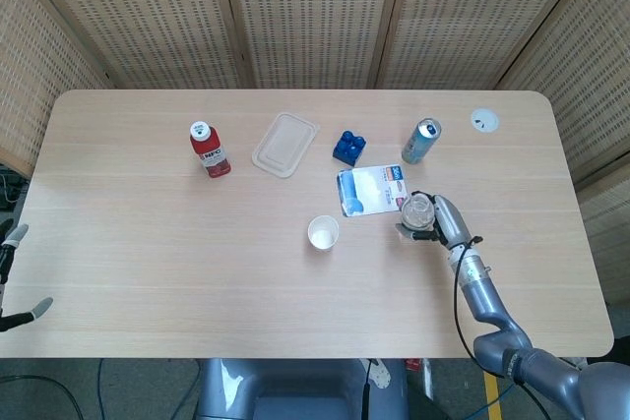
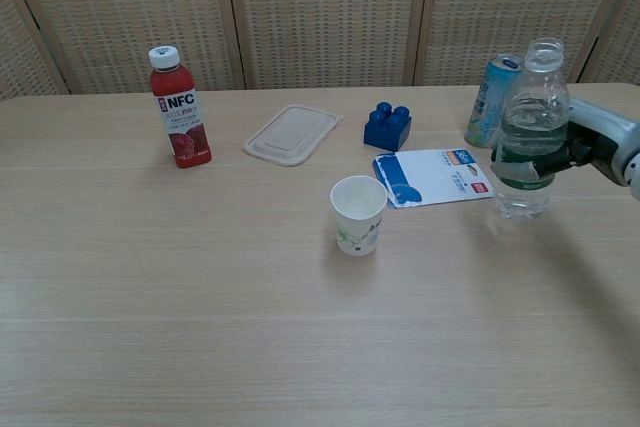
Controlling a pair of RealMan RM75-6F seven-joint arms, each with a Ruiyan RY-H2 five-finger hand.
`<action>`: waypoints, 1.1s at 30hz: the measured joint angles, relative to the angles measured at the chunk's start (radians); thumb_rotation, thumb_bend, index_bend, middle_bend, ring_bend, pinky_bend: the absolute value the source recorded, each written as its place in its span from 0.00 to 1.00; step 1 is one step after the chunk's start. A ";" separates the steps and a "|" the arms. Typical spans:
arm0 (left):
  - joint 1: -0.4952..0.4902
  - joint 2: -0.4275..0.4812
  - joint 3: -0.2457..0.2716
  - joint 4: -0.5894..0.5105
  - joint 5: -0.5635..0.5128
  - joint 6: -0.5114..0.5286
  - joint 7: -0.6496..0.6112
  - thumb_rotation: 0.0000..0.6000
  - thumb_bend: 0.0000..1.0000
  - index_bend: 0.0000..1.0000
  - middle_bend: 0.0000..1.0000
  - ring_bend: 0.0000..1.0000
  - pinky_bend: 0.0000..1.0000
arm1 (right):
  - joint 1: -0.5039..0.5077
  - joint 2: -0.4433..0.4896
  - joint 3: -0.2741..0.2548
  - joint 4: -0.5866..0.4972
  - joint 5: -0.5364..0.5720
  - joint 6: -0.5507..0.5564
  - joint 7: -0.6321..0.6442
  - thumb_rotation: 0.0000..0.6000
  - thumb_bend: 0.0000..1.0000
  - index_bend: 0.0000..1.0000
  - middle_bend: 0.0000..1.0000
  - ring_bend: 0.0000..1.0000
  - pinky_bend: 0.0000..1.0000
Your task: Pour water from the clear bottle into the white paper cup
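Note:
The clear bottle (image 2: 527, 132) is uncapped, upright and part full of water. My right hand (image 2: 590, 147) grips it around the middle and holds it lifted off the table, to the right of the white paper cup (image 2: 358, 214). From the head view the bottle (image 1: 417, 211) and right hand (image 1: 440, 222) hang just right of the blue-and-white card, and the cup (image 1: 323, 232) stands empty near the table's middle. My left hand (image 1: 12, 282) shows only at the far left edge, beyond the table, fingers apart and holding nothing.
A red juice bottle (image 2: 178, 120) stands at the back left. A flat plastic lid (image 2: 292, 133), a blue brick (image 2: 387, 126), a teal can (image 2: 492, 99) and a blue-and-white card (image 2: 433, 176) lie behind the cup. A flat white disc rests at the far right corner.

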 measured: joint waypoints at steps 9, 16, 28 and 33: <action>-0.007 0.013 -0.001 -0.004 -0.011 -0.019 -0.031 1.00 0.07 0.00 0.00 0.00 0.00 | 0.053 0.015 0.052 -0.115 0.098 -0.021 -0.385 1.00 0.46 0.56 0.55 0.42 0.56; -0.014 0.026 -0.004 -0.002 -0.024 -0.033 -0.059 1.00 0.07 0.00 0.00 0.00 0.00 | 0.087 -0.001 0.069 -0.173 0.198 -0.028 -0.683 1.00 0.49 0.57 0.56 0.43 0.57; -0.018 0.039 -0.007 -0.001 -0.033 -0.039 -0.085 1.00 0.07 0.00 0.00 0.00 0.00 | 0.125 -0.025 0.073 -0.253 0.307 0.028 -1.033 1.00 0.54 0.57 0.56 0.43 0.57; -0.017 0.040 -0.007 -0.002 -0.032 -0.037 -0.086 1.00 0.07 0.00 0.00 0.00 0.00 | 0.134 -0.043 0.074 -0.272 0.347 0.057 -1.132 1.00 0.54 0.57 0.56 0.43 0.57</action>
